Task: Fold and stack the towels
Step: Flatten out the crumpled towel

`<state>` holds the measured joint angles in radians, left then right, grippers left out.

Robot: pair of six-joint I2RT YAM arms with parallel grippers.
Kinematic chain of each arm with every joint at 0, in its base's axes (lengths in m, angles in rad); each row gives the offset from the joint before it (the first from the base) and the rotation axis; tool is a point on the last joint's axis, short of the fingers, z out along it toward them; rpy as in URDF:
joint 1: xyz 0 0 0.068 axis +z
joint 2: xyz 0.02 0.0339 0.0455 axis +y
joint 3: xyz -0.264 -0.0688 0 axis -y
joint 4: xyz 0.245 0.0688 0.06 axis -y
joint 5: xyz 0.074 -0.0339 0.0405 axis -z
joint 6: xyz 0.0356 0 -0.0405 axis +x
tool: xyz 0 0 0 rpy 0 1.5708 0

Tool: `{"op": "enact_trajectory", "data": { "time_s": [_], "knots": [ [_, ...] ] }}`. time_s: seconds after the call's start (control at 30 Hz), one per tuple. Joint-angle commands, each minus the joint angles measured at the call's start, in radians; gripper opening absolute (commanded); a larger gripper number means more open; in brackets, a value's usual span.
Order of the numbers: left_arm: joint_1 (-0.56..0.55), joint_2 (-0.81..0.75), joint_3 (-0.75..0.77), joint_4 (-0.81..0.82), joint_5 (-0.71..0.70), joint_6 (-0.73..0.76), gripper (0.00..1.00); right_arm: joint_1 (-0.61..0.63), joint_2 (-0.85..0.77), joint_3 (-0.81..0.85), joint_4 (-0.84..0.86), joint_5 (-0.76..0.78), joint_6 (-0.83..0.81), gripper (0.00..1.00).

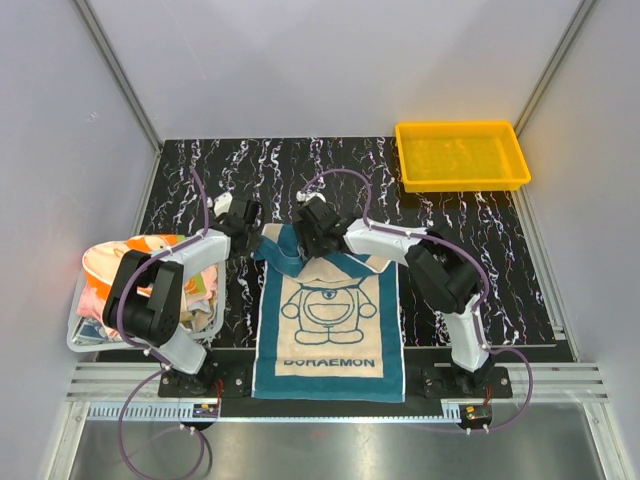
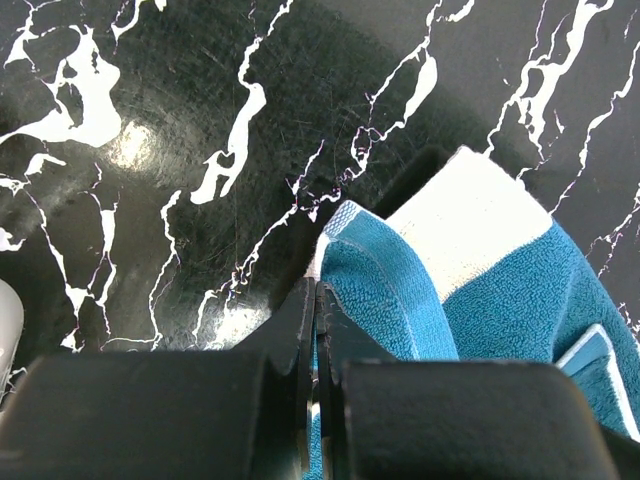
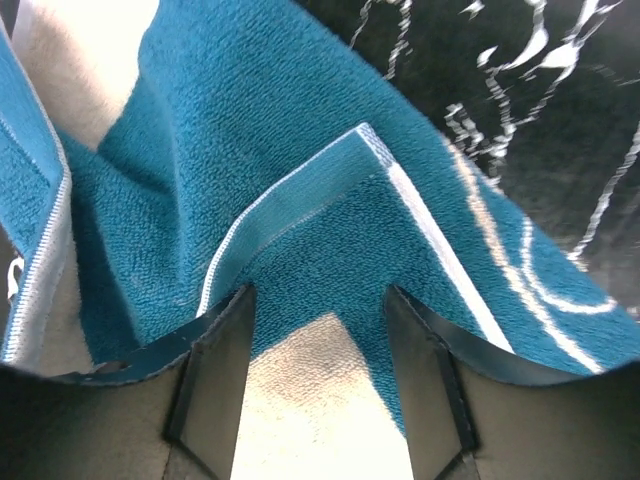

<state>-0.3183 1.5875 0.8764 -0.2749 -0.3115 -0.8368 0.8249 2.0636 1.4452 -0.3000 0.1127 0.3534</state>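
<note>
A teal towel [image 1: 330,320] with a cream panel and a cartoon print lies flat on the dark marbled table, its near end hanging over the front edge. Its far end is rumpled and lifted. My left gripper [image 1: 248,228] is shut on the towel's far left corner [image 2: 365,275]; the jaws pinch the teal edge. My right gripper [image 1: 315,232] is open over the middle of the towel's far end, its fingers [image 3: 225,370] astride a folded-over teal corner [image 3: 340,190]. More towels [image 1: 150,275], orange-and-cream and pink, lie bunched in the basket at the left.
A white mesh basket [image 1: 85,335] stands at the left edge beside the left arm. A yellow plastic tray [image 1: 460,155] sits at the far right corner. Grey walls close in the table on the left, back and right.
</note>
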Motion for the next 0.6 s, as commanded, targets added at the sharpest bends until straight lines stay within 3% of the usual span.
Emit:
{"op": "enact_trajectory", "data": {
  "time_s": [0.0,0.1,0.33,0.57],
  "knots": [
    [-0.004,0.005,0.021,0.040,-0.024,0.015,0.00,-0.003,-0.048,0.061,-0.040,0.084,-0.037,0.63],
    [-0.004,0.008,0.022,0.039,-0.024,0.019,0.00,-0.023,-0.077,0.087,-0.051,0.076,-0.045,0.64],
    [-0.004,0.012,0.024,0.034,-0.023,0.030,0.00,-0.082,-0.017,0.194,-0.086,-0.011,-0.051,0.50],
    [-0.004,0.019,0.033,0.026,-0.023,0.038,0.00,-0.084,0.059,0.251,-0.082,-0.111,-0.056,0.49]
  ]
}}
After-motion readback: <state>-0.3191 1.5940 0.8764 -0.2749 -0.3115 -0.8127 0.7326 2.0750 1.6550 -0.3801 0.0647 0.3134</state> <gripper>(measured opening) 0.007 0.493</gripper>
